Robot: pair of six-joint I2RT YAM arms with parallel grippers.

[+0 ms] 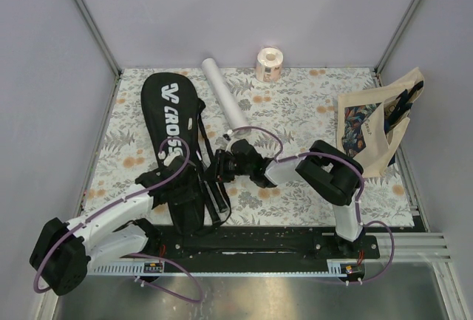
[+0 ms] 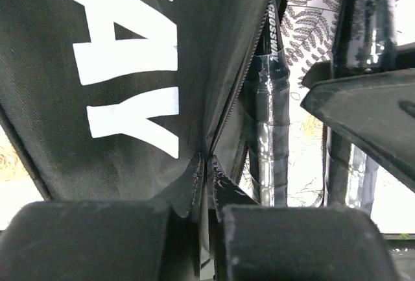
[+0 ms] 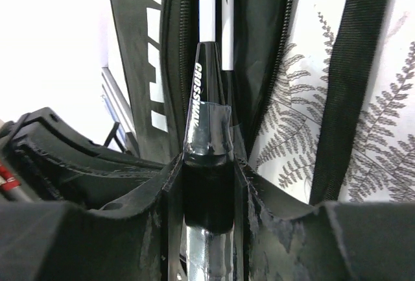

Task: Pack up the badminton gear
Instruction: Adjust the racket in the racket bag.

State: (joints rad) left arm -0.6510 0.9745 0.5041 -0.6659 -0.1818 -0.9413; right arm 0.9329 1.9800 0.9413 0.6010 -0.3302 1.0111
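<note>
Racket being fed into the bag (image 2: 97, 158).
Left gripper (image 2: 206, 167) pinches the zip edge, likely holding the mouth open; right gripper (image 3: 207, 177) is opening around a racket (image 3: 206, 93) handle, shaft ahead inside.

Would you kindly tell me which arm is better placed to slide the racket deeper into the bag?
Right. The right pincer is opening around the racket handle, shafts pointing into the open racket bag. The left pincer is pinching the bag's edge at the zip.
</note>
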